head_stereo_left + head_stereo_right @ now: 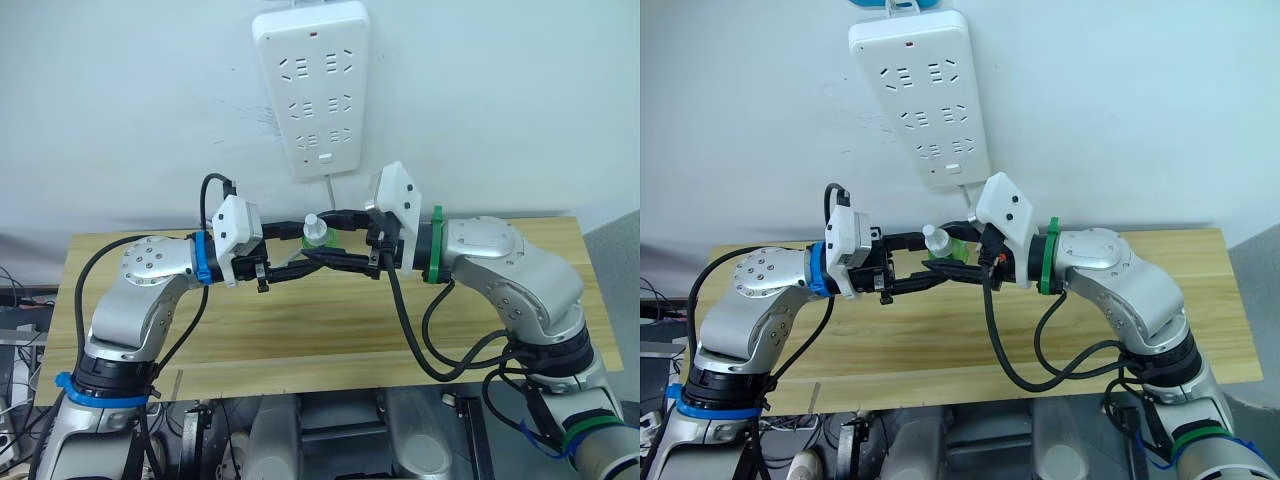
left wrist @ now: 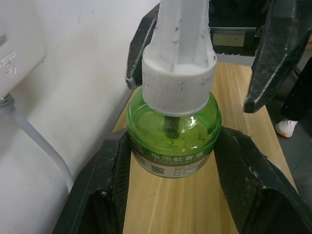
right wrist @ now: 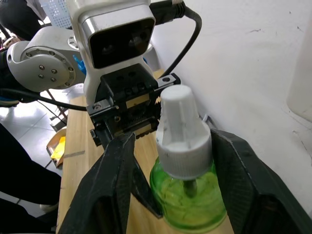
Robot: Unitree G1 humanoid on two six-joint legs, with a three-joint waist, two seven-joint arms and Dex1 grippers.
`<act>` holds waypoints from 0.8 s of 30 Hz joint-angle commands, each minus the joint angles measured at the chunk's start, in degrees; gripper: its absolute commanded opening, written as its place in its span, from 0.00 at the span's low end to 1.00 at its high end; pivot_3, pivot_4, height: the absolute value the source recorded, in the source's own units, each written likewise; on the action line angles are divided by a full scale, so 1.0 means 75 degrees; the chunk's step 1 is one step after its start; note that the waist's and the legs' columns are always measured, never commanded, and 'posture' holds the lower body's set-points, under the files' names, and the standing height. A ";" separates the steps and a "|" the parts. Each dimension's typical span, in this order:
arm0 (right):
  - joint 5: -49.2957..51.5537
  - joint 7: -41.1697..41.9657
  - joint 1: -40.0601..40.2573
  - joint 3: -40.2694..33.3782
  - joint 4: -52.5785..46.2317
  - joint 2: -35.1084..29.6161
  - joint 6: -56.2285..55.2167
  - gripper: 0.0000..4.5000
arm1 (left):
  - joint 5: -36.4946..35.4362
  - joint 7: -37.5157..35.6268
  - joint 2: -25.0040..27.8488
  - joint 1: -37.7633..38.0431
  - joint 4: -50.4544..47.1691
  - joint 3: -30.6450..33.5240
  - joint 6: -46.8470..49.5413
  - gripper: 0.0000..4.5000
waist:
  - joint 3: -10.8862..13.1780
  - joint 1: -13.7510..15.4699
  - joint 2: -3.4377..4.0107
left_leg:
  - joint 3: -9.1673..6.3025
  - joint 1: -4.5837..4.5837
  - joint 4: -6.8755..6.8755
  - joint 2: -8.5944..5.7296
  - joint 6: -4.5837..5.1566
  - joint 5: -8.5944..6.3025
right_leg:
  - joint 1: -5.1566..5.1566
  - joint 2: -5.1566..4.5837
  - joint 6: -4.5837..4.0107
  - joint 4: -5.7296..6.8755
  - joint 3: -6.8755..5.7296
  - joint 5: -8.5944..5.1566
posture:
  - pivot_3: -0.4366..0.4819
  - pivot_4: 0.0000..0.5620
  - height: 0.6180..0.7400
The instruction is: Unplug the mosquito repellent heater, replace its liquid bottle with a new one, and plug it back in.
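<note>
Wooden table (image 1: 330, 330) below: left hand (image 2: 170, 161) pinches capped bottle (image 2: 173, 134) (held upright); right hand (image 3: 170, 195) spread around cap.

1. My head stereo pair looks forward and down over the wooden table (image 1: 300, 330) toward the wall and its power strip (image 1: 312, 85).
2. My left wrist camera sits very close to the capped bottle (image 2: 173, 141), looking along its own fingers.
3. My right wrist camera faces back, sharing that bottle and showing the left gripper (image 3: 127, 146).
</note>
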 commanded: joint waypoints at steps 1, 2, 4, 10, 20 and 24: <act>-0.0005 0.0063 -0.0055 0.0060 -0.0128 0.0061 -0.0123 0.54 | -0.0157 0.0027 -0.0036 -0.0057 -0.0421 0.0019 -0.0046 0.49 | 0.0000 0.0001 0.0000 | 0.0000 0.0000 0.0000 0.0000 0.0000 0.0000 | 0.0000 0.0000 0.0000 0.0000 0.0000 0.0000 | 0.30 0.78 0.92; -0.0007 0.0059 -0.0066 0.0063 -0.0118 0.0073 -0.0126 0.54 | -0.0160 0.0027 -0.0036 -0.0057 -0.0428 0.0021 -0.0039 0.49 | 0.0000 0.0001 0.0000 | 0.0000 0.0000 0.0000 0.0000 0.0000 0.0000 | 0.0000 0.0000 0.0000 0.0000 0.0000 0.0000 | 0.30 0.78 0.92; -0.0015 0.0058 -0.0087 0.0072 -0.0096 0.0100 -0.0138 0.54 | -0.0167 0.0019 -0.0032 -0.0065 -0.0435 0.0021 -0.0031 0.49 | 0.0000 0.0000 0.0000 | 0.0000 0.0000 0.0000 0.0000 0.0000 0.0000 | 0.0000 0.0000 0.0000 0.0000 0.0000 0.0000 | 0.30 0.78 0.92; -0.0064 0.0110 -0.0132 0.0079 -0.0034 0.0141 -0.0194 0.33 | -0.0237 -0.0047 -0.0022 -0.0097 -0.0476 0.0027 0.0025 0.49 | 0.0000 0.0001 0.0000 | 0.0000 0.0000 0.0000 0.0000 0.0000 0.0000 | 0.0000 0.0000 0.0000 0.0000 0.0000 0.0000 | 0.30 0.78 0.92; 0.0004 0.0915 -0.0081 0.0181 -0.0132 -0.0014 -0.0654 0.25 | -0.0552 -0.0502 0.0124 -0.0243 -0.0323 0.0139 0.0183 0.49 | 0.0000 0.0004 0.0000 | 0.0000 0.0000 0.0000 0.0000 0.0000 0.0000 | 0.0000 0.0000 0.0000 0.0000 0.0000 0.0000 | 0.30 0.76 0.92; -0.0037 0.1373 -0.0062 0.0250 -0.0142 -0.0054 -0.1108 0.25 | -0.0698 -0.0829 0.0255 -0.0341 -0.0227 0.0142 0.0278 0.49 | 0.0000 0.0005 0.0000 | 0.0000 0.0000 0.0001 0.0000 -0.0001 0.0000 | 0.0000 0.0000 0.0000 0.0001 0.0000 0.0000 | 0.31 0.76 0.92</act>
